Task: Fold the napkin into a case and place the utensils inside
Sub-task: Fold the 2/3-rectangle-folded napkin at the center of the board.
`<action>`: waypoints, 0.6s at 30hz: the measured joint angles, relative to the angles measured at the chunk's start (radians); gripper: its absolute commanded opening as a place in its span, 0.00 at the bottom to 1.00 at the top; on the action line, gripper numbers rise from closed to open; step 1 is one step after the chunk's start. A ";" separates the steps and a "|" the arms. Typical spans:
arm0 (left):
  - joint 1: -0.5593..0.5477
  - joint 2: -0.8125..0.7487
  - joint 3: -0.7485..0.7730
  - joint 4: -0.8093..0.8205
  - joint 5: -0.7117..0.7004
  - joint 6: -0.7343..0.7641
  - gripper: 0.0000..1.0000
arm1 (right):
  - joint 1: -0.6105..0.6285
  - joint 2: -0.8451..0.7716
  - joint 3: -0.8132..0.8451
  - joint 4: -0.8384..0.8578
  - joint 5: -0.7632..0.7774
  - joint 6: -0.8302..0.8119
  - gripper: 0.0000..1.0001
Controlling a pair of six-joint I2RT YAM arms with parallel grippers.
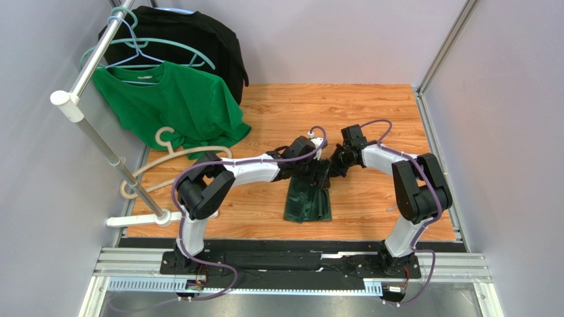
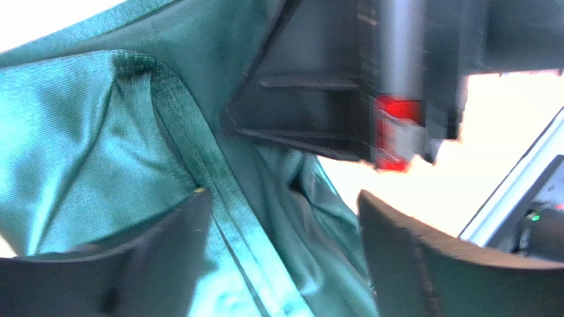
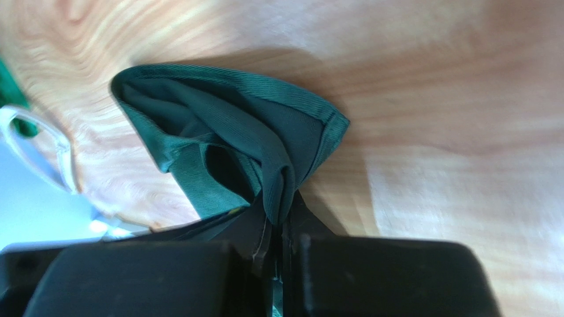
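The right end effector (image 3: pixel 278 231) is clamped tight on a bunched fold of the napkin (image 3: pixel 251 125). Its two fingers are pressed together with the dark green cloth pinched between them. Beyond the grip the cloth fans out into a pointed, layered pocket with a hemmed edge, and the wood of the bench (image 1: pixel 371 112) shows behind it. The left end effector (image 2: pixel 284 257) has its fingers (image 2: pixel 152 264) spread wide on either side of the napkin's stitched hem and grips nothing; whether either finger touches the cloth cannot be told. The black body of the right end effector fills the top of the left wrist view, very close. From above, both end effectors meet near the middle of the bench. The napkin runs from them toward the near edge as a narrow, rumpled strip, its lower end lying on the wood. Well apart, at the far left corner, a brighter green T-shirt (image 1: pixel 179 105) on a pale teal hanger (image 1: pixel 142 56) and a black garment (image 1: pixel 198 33) behind it sit by a metal rail (image 1: pixel 99 56). A cream hanger (image 1: pixel 173 150) lies on the bench just below the T-shirt.
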 measured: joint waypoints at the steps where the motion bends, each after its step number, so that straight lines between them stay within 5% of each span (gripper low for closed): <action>1: -0.008 -0.014 -0.009 0.000 -0.012 0.007 0.99 | 0.003 0.002 0.009 -0.021 0.011 0.006 0.00; 18: -0.171 -0.047 -0.032 0.020 -0.440 0.051 0.97 | 0.017 0.002 0.078 -0.321 0.172 0.192 0.00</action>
